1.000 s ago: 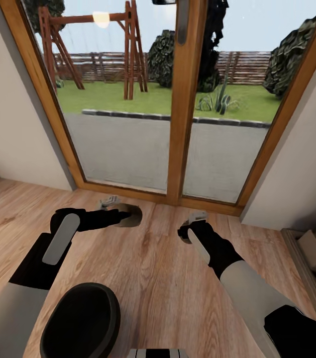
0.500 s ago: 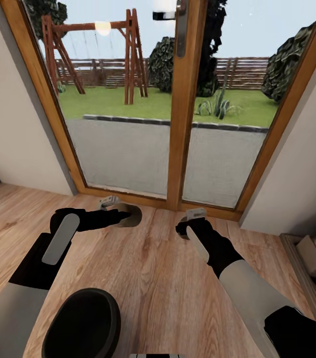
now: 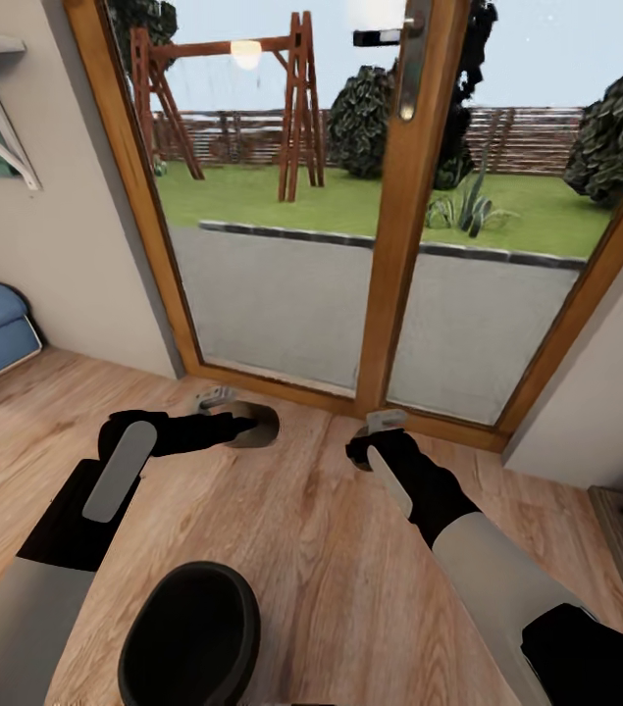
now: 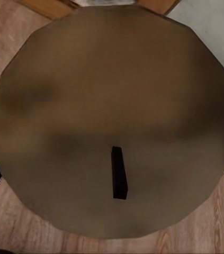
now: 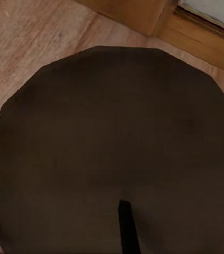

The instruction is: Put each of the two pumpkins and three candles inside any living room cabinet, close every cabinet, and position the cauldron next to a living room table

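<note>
Matte black cauldron (image 3: 191, 635), round-bellied with an open mouth, upright at the bottom of the head view, brown candle (image 3: 255, 425) with a short black wick at the left gripper, darker brown candle (image 5: 117, 159) with wick at the right gripper
</note>
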